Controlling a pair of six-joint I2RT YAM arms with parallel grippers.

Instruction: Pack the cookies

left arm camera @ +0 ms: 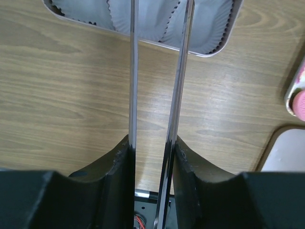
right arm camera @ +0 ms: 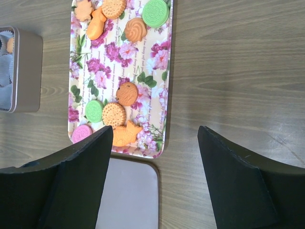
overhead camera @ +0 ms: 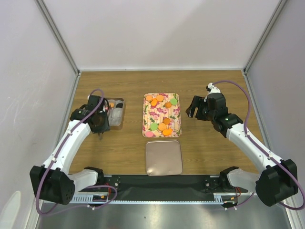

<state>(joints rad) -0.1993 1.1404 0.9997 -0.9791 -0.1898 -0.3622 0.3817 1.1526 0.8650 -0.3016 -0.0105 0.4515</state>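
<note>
A plain metal lid (overhead camera: 164, 158) lies nearest the arm bases on the wooden counter (overhead camera: 128, 148). Beyond it, orange, green and pink cookies (right arm camera: 114, 114) sit in two clusters at the near and far ends of a floral tray (overhead camera: 162, 114). Left of the tray, the left gripper (left arm camera: 152, 140) is clamped narrowly on metal tongs (left arm camera: 134, 71), whose blades reach over an open tin (overhead camera: 117, 122) lined with paper cups (left arm camera: 143, 24). Right of the tray, the right gripper (overhead camera: 194, 110) hovers with its jaws spread wide, holding nothing.
</note>
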